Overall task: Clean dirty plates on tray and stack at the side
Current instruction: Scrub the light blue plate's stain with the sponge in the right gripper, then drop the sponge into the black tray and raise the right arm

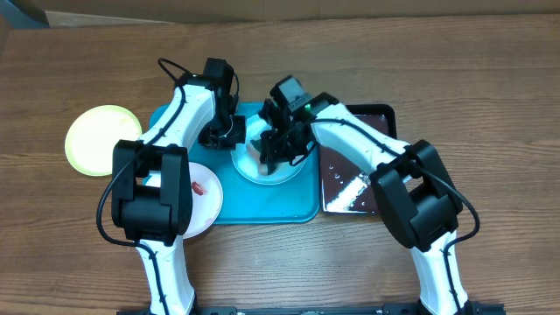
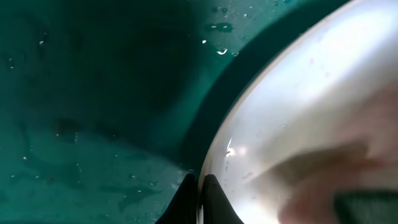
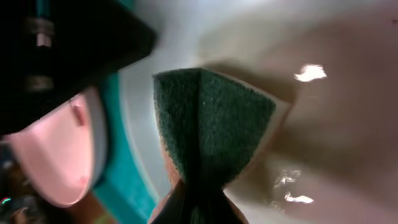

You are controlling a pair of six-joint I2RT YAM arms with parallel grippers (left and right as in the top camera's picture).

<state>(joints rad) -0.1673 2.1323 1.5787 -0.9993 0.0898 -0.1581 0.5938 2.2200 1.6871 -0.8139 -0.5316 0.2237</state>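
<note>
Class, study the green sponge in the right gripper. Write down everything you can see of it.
The sponge has a dark green, coarse scouring face over a paler tan foam layer that shows along its edges. The right gripper is shut on its lower end, creasing it down the middle so that it fans out upward. Its spread end lies against the glossy pale plate, which sits on the turquoise tray. From overhead the gripper hides only part of it.

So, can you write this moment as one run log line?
left tool: shut on pale plate rim | right tool: shut on green sponge, on that plate | red-smeared plate: at tray corner
</note>
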